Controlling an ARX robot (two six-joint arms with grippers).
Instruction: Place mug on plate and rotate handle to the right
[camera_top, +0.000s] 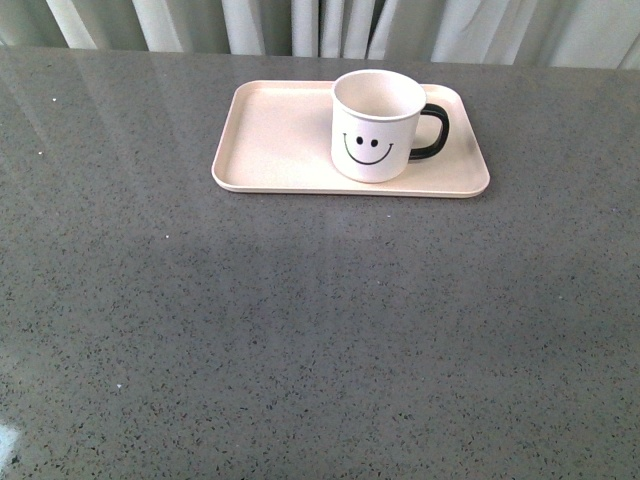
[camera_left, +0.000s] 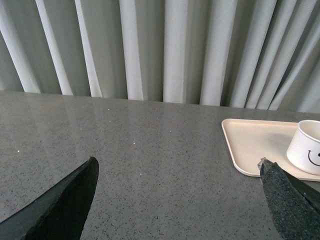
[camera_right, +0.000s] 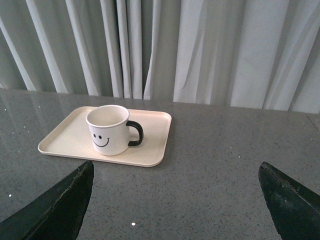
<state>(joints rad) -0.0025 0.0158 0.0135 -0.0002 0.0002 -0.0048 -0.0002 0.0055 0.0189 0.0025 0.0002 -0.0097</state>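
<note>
Left hand (camera_left: 177, 200) and right hand (camera_right: 175, 200): fingers spread wide, empty, both clear of the mug (camera_top: 377, 125). Mug stands upright on the right half of the plate (camera_top: 270, 140), upper centre of the front view, handle (camera_top: 432, 133) pointing frame-right; grey tabletop (camera_top: 300, 330) beneath. Judged rigid, light, glazed and slippery, chip-prone; if regrasped, pinch across the rim or body, not the thin loop.

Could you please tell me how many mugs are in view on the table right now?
1. The mug stands upright on the right half of the plate, toward the table's far side, smiley facing the robot and handle pointing right. Nothing in view could hide another.
</note>
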